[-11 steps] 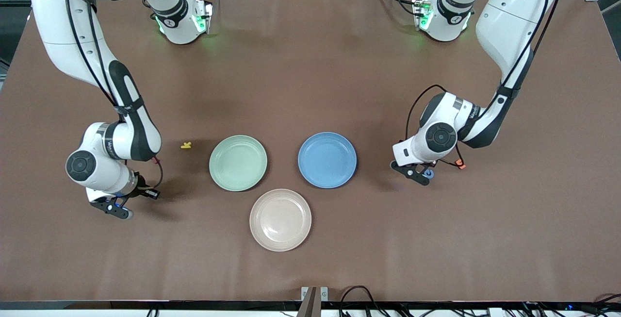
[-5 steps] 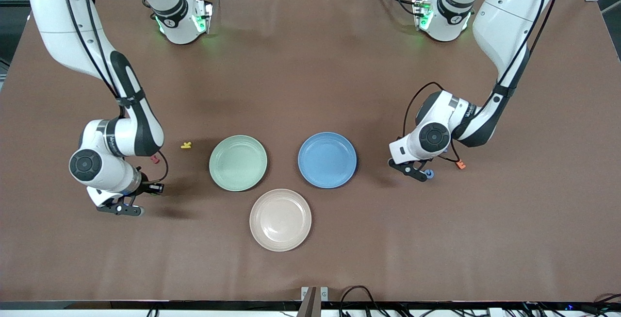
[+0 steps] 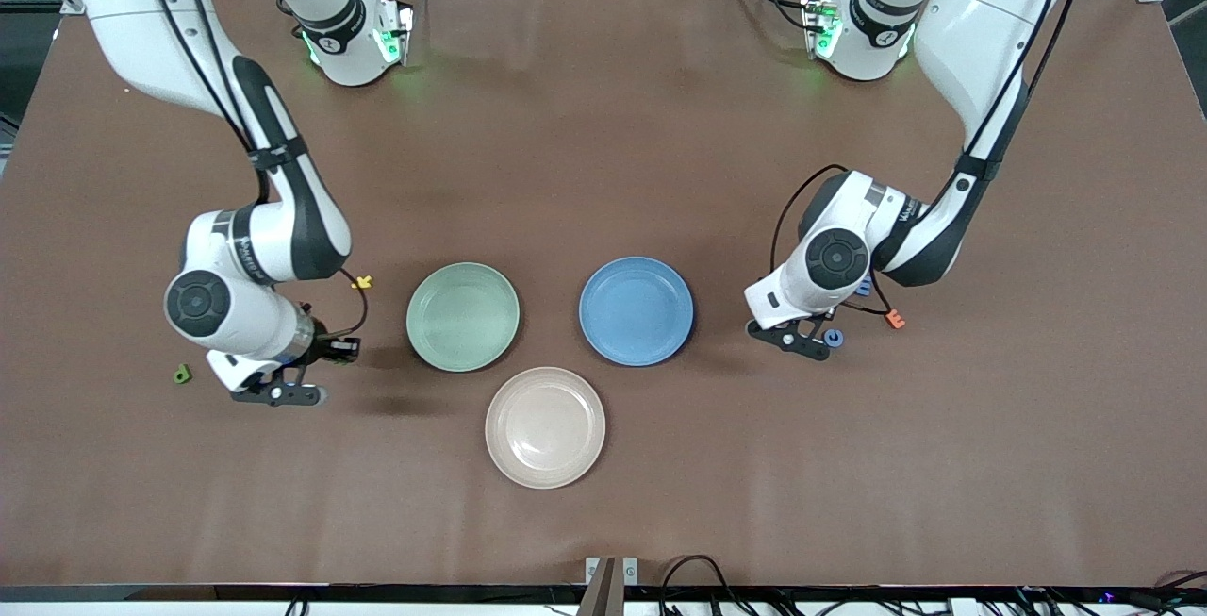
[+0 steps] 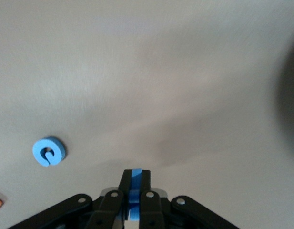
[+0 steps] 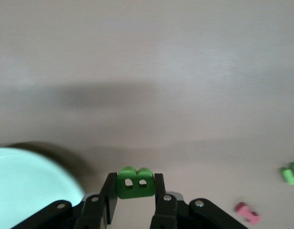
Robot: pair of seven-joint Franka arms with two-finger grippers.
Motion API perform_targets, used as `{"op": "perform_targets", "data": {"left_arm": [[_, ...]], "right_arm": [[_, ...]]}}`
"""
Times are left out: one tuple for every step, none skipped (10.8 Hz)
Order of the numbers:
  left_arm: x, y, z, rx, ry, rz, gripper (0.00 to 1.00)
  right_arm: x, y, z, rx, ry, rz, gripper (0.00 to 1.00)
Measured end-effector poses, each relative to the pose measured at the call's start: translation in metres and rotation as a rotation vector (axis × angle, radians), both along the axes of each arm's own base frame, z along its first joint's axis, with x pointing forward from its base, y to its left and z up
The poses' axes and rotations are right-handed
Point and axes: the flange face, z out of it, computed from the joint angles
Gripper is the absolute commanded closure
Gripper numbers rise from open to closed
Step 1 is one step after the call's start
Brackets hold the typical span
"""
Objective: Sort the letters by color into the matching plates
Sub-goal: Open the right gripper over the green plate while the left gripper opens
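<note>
At mid-table, the green plate [image 3: 462,316], the blue plate [image 3: 636,310] and the beige plate [image 3: 545,426] each hold nothing. The right gripper [image 5: 135,196], over bare table beside the green plate toward the right arm's end, is clamped on a green letter [image 5: 135,182]. The left gripper [image 4: 134,196], over the table beside the blue plate toward the left arm's end, is clamped on a blue letter [image 4: 134,183]. A round blue letter [image 4: 49,150] lies on the table near it. Another green letter [image 3: 180,374] lies near the right arm.
</note>
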Motion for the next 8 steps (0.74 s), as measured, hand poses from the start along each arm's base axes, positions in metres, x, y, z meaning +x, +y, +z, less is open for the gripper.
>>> {"op": "perform_targets", "data": {"left_arm": [[0.005,-0.011,0.012,-0.02,-0.021,0.039,1.0],[0.008,-0.021,0.023,-0.042,-0.036,0.075,1.0],[0.01,-0.036,0.032,-0.061,-0.051,0.109,1.0],[0.008,-0.052,0.038,-0.071,-0.064,0.14,1.0],[0.005,-0.068,0.041,-0.077,-0.072,0.164,1.0],[0.003,-0.083,0.042,-0.083,-0.079,0.183,1.0],[0.002,-0.096,0.043,-0.09,-0.083,0.193,1.0],[-0.001,-0.109,0.041,-0.097,-0.085,0.205,1.0]], "right_arm": [[-0.004,0.023,0.005,0.017,-0.003,0.023,0.87],[-0.008,0.044,0.008,0.026,-0.006,0.049,0.87],[-0.011,0.063,0.01,0.03,-0.009,0.076,0.87],[-0.015,0.079,0.012,0.036,-0.011,0.097,0.87],[-0.018,0.094,0.013,0.044,-0.013,0.114,0.87],[-0.022,0.109,0.015,0.047,-0.015,0.135,0.87],[-0.026,0.123,0.016,0.053,-0.014,0.152,0.87],[-0.032,0.139,0.015,0.06,-0.011,0.171,0.86]]}}
